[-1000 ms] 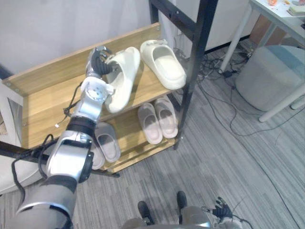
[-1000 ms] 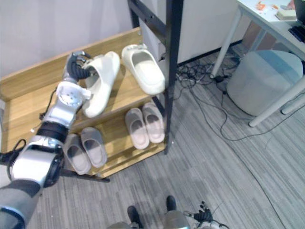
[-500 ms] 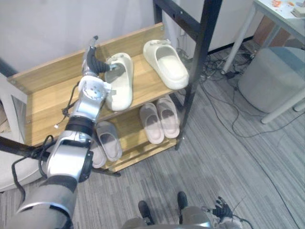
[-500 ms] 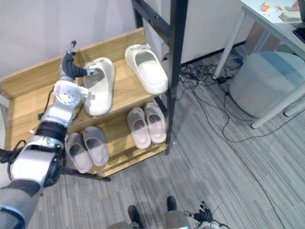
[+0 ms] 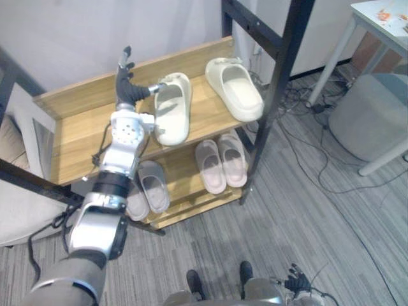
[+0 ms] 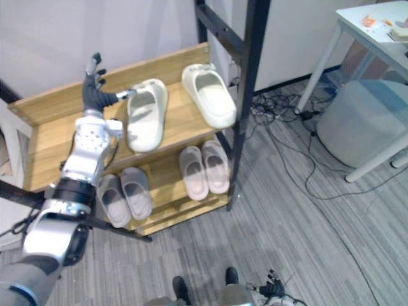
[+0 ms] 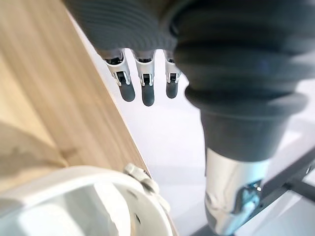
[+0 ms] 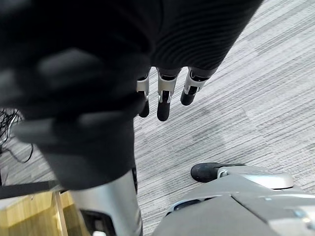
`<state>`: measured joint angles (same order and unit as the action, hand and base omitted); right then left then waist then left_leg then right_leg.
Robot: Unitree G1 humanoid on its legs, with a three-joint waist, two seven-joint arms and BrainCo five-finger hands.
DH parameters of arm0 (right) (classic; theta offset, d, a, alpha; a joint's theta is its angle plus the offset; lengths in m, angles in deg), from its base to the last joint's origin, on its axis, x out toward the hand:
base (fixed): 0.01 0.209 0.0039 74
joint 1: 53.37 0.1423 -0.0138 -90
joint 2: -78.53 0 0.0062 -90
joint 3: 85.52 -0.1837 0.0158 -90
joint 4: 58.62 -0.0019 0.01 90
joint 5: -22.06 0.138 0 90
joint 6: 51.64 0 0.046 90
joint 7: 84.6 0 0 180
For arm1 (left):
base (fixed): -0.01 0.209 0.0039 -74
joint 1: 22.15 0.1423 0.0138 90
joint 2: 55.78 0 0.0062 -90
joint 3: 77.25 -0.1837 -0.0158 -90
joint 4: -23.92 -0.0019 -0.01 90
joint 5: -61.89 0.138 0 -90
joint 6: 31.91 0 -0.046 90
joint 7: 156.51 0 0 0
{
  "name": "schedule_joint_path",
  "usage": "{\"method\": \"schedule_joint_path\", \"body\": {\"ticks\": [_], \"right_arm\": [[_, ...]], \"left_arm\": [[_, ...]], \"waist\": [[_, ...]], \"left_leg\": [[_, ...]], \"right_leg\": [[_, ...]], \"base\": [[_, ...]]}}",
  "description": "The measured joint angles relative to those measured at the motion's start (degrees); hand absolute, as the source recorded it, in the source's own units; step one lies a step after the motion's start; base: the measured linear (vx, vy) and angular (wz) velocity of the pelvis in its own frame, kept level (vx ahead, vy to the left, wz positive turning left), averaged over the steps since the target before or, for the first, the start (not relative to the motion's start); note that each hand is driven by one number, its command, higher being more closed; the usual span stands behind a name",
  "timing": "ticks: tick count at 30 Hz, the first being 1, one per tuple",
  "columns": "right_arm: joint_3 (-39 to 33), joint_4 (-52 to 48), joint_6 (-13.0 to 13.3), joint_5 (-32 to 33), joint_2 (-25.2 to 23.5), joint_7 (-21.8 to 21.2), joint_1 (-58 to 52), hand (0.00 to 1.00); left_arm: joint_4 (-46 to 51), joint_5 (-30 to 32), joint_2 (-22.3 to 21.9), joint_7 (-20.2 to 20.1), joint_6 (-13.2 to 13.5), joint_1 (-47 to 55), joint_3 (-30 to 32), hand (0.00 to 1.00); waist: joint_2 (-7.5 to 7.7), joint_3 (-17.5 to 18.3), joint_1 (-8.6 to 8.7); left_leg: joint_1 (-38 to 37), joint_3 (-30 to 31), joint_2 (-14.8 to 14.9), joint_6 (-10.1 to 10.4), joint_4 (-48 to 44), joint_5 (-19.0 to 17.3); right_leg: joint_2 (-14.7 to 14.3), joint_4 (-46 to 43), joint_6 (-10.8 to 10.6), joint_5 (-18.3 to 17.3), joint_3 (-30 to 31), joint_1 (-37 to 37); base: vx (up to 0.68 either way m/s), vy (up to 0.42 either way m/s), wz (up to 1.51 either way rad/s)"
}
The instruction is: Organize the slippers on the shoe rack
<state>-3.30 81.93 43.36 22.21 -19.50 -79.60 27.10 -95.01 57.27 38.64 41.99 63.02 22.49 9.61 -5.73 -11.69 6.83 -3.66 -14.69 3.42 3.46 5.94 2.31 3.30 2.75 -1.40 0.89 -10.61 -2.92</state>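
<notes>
A shoe rack [image 5: 83,137] of light wood shelves in a black metal frame is set against a pale wall [image 5: 64,32]. On its upper shelf two cream slippers are laid well apart: the left cream slipper [image 5: 173,116] nearer the middle, the right cream slipper [image 5: 234,88] beside the black post [image 5: 280,83]. On the lower shelf a pinkish pair [image 5: 220,162] and a grey pair [image 5: 150,188] are lined up side by side.

The left robot hand [image 5: 129,89] is held above the upper shelf, just beside the left cream slipper, with fingers straight and spread and nothing grasped. Its thumb is stretched toward the slipper's far end; contact cannot be told.

The right robot hand [image 8: 165,93] is hung low over the floor, fingers straight and empty.

The floor [image 5: 306,217] is covered in grey striped carpet, and dark cables [image 5: 306,146] are strewn across it. A grey round pouf [image 5: 373,115] is placed under a white tabletop [image 5: 382,19].
</notes>
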Motion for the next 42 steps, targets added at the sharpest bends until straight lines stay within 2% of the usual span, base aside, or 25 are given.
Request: {"method": "schedule_joint_path", "body": {"ticks": [3, 8, 14, 19, 25, 34, 42], "right_arm": [[0.32, 0.00, -0.32, -0.02, 0.11, -0.01, -0.16, 0.00], [2.08, -0.01, -0.71, -0.08, 0.60, 0.02, -0.09, 0.00], [3.82, 0.09, -1.13, -0.13, 0.39, 0.37, -0.01, 0.00], [4.01, 0.23, -1.50, -0.10, 0.28, 0.67, 0.01, 0.00], [4.13, 0.37, -1.54, -0.11, 0.28, 0.79, 0.05, 0.00], [5.85, 1.19, -1.62, -0.12, 0.49, 1.28, 0.57, 0.00], [5.83, 2.08, -1.77, -0.11, 0.38, 1.34, 1.37, 0.00]], "left_arm": [[0.75, -4.37, -0.74, -0.05, 0.94, 2.75, 0.00, 0.00], [3.47, -7.71, -3.09, -1.17, 1.01, 7.63, -0.12, 0.00], [3.44, -13.11, -3.94, -1.55, 1.00, 8.85, -1.20, 0.00], [3.44, -13.69, -5.07, -2.52, 0.99, 10.51, -3.33, 0.00], [4.15, -13.76, -8.17, -2.71, 1.99, 10.60, -7.07, 0.00], [3.08, -15.90, -12.85, -2.66, 2.00, 8.75, -12.59, 0.00], [-1.22, -16.92, -13.12, -2.40, 1.92, 4.96, -13.66, 0.00]], "waist": [[0.15, -0.01, -0.52], [0.66, 0.18, -1.10], [2.17, 0.86, -1.04], [2.51, 1.05, -1.06], [2.62, 1.17, -1.02], [3.27, 1.99, -0.34], [3.47, 2.08, 0.54]], "left_leg": [[-0.34, 0.74, -0.08, 0.00, 0.00, 0.00], [-0.35, 1.56, -0.13, -0.02, 0.01, 0.02], [-0.37, 2.76, -0.30, -0.03, 0.00, 0.04], [-0.38, 3.07, -0.39, -0.02, 0.01, 0.04], [-0.50, 3.22, -0.43, -0.09, 0.02, 0.09], [-0.61, 3.20, -0.58, -0.11, 0.32, 0.10], [-0.66, 1.79, -0.41, -0.07, 0.03, 0.06]], "right_leg": [[0.07, 0.53, -0.03, -0.01, -0.79, -0.81], [0.11, 0.74, -0.19, -0.13, -1.58, -1.17], [0.16, 1.45, -0.25, -0.16, -2.78, -2.44], [0.23, 1.60, -0.31, -0.20, -3.19, -2.70], [0.27, 1.61, -0.32, -0.20, -3.36, -2.92], [0.47, 1.90, -0.38, -0.17, -3.51, -2.80], [0.36, 2.24, -0.50, 0.15, -2.64, -2.63]], "base": [[-0.01, -0.002, 0.13], [0.00, -0.003, 0.09], [0.01, -0.002, 0.10], [0.00, -0.003, 0.05], [0.00, 0.000, 0.00], [0.00, 0.000, 0.00], [0.01, 0.001, -0.05]]}}
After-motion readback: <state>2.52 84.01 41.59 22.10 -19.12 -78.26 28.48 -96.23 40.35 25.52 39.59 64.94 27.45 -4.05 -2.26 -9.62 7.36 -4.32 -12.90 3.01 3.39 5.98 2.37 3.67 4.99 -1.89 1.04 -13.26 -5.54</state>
